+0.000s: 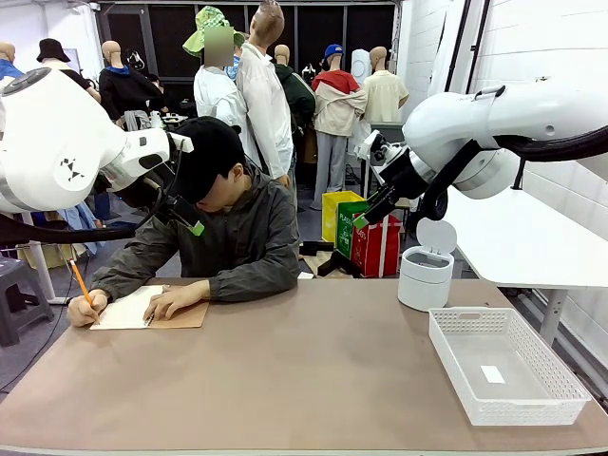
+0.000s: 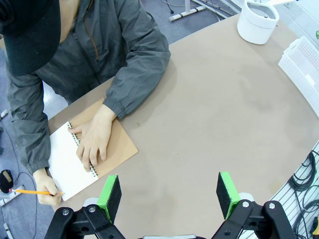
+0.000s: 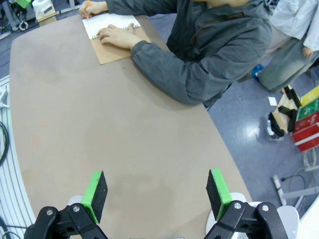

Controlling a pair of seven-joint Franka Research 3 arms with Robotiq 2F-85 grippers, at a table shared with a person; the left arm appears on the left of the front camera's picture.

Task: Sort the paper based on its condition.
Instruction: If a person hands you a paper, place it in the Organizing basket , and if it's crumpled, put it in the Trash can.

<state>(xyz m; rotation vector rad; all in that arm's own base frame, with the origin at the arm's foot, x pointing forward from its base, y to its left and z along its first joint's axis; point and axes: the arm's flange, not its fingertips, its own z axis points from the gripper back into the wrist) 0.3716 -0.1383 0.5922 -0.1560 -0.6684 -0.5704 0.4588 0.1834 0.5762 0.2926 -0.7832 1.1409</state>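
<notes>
Left wrist view: paper [image 2: 65, 164] lower left, on the spiral notebook [image 2: 122, 144], under the person's hand [image 2: 92, 142]. Left gripper [image 2: 169, 191] and right gripper [image 3: 157, 191] fingers spread, empty. Risk: reaching in now could strike that hand.

You see the thin white paper sheet [image 1: 125, 311] lying flat, far left on the table [image 1: 285, 380]. One edge meets a spiral binding [image 2: 93, 172].

Right gripper [image 3: 156, 193] hangs wide open at the bottom, person [image 3: 214, 50] writing in a notebook [image 3: 110, 25] upper left.
</notes>
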